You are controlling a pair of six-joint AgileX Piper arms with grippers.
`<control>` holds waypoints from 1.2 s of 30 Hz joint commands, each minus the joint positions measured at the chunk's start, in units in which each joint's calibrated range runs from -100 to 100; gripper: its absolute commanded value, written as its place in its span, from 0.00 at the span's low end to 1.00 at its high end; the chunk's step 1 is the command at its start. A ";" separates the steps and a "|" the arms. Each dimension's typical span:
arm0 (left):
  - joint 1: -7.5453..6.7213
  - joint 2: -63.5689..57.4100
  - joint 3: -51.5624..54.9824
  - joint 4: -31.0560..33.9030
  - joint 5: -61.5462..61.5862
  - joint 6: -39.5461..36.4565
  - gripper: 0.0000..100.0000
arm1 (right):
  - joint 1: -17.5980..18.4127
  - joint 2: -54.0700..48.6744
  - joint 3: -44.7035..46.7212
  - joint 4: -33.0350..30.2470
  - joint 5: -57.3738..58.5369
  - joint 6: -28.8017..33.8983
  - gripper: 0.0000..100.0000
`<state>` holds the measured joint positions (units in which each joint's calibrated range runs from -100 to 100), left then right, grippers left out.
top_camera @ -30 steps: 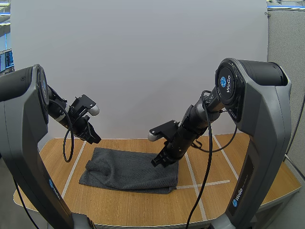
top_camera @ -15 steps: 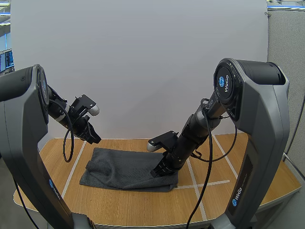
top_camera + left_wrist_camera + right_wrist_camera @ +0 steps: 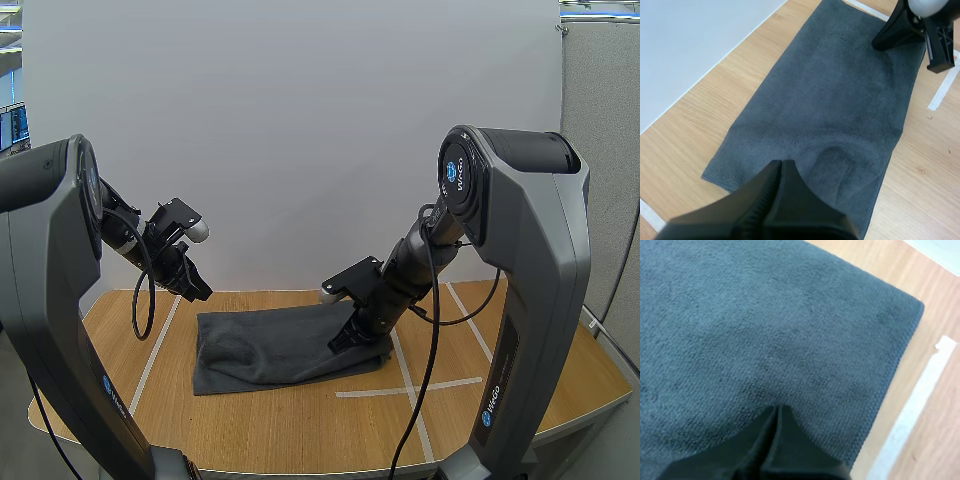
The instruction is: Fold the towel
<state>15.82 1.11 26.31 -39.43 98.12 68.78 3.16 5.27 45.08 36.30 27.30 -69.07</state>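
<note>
A dark grey towel (image 3: pixel 275 348) lies flat on the wooden table (image 3: pixel 300 425), wrinkled near its left end. My right gripper (image 3: pixel 346 342) is shut, its tip pressed down on the towel's right end. The right wrist view has the fingers together as one wedge (image 3: pixel 777 411) resting on the towel (image 3: pixel 765 315), close to its corner. My left gripper (image 3: pixel 196 290) hangs shut in the air above the table's back left, off the cloth. From the left wrist view its joined fingers (image 3: pixel 782 167) hover over the towel (image 3: pixel 830 100), with the right gripper (image 3: pixel 895 35) at the far end.
White tape lines (image 3: pixel 400 388) cross the table to the right of and in front of the towel; one strip (image 3: pixel 920 390) runs beside the towel's corner. Bare wood surrounds the towel on the front and right sides.
The right gripper came down onto the towel's right end and pulled it rightward; the cloth has shifted right and lies flatter. The left arm has stayed put.
</note>
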 commanded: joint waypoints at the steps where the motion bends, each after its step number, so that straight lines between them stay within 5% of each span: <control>1: 0.19 -0.29 2.35 -0.20 1.01 0.70 0.00 | -1.20 0.48 -0.88 -0.50 4.51 -0.22 0.00; 8: 0.19 3.56 6.42 1.03 1.88 2.94 0.07 | -1.20 0.48 -0.88 -0.06 4.82 -0.61 0.00; 10: 0.19 4.80 6.74 2.45 1.88 2.77 0.27 | -1.20 0.48 -0.88 -0.06 5.06 -0.60 0.00; 13: 0.25 5.72 7.03 6.35 1.88 1.17 0.71 | -1.20 0.48 -0.88 -0.18 5.04 -0.72 0.00; 15: 0.34 5.72 7.03 7.92 1.88 0.26 0.86 | -1.20 0.48 -0.88 -0.06 5.39 -1.46 0.00; 32: 0.19 6.56 10.90 2.93 -1.55 3.72 0.80 | -1.20 0.48 -0.88 -0.06 5.76 -1.57 0.00; 34: 0.19 6.56 10.90 1.79 -1.55 4.68 0.72 | -1.20 0.48 -0.88 -0.06 5.81 -1.57 0.00; 36: 0.19 6.56 10.90 1.79 -1.55 4.81 0.53 | -1.20 0.48 -0.88 -0.06 5.81 -1.57 0.00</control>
<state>16.06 7.66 36.90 -34.75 96.93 71.95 2.23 5.68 44.11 36.72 30.70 -70.18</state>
